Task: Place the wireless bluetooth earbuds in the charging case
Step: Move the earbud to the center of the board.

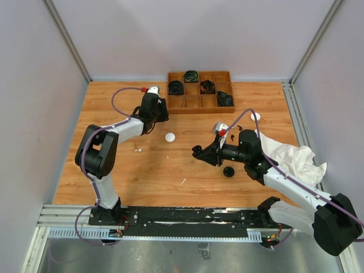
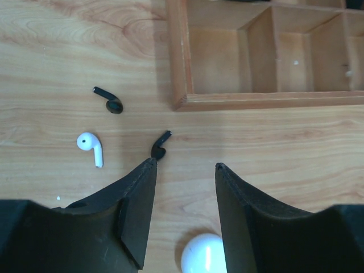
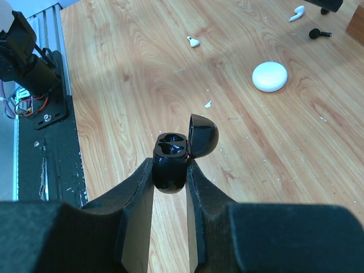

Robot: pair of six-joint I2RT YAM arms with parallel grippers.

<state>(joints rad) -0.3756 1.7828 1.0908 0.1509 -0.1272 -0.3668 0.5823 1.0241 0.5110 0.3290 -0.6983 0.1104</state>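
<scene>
In the left wrist view a black earbud [image 2: 161, 147] lies on the wood just past my left finger's tip. A second black earbud [image 2: 110, 101] and a white earbud [image 2: 91, 146] lie further left. My left gripper [image 2: 185, 165] is open, its tips holding nothing, low over the table by the tray corner [image 1: 161, 114]. A round white case [image 2: 203, 254] rests on the table under the jaws. My right gripper [image 3: 170, 164] is shut on a black charging case [image 3: 170, 149], whose lid [image 3: 203, 135] is flipped open over two empty sockets, held above mid-table [image 1: 200, 152].
A wooden compartment tray [image 1: 199, 110] with coiled black cables stands at the back. A black puck [image 1: 228, 171] lies under the right arm, crumpled white paper [image 1: 293, 156] to its right, a small white piece [image 1: 255, 116] behind. Another white earbud [image 1: 137, 150] lies left of centre.
</scene>
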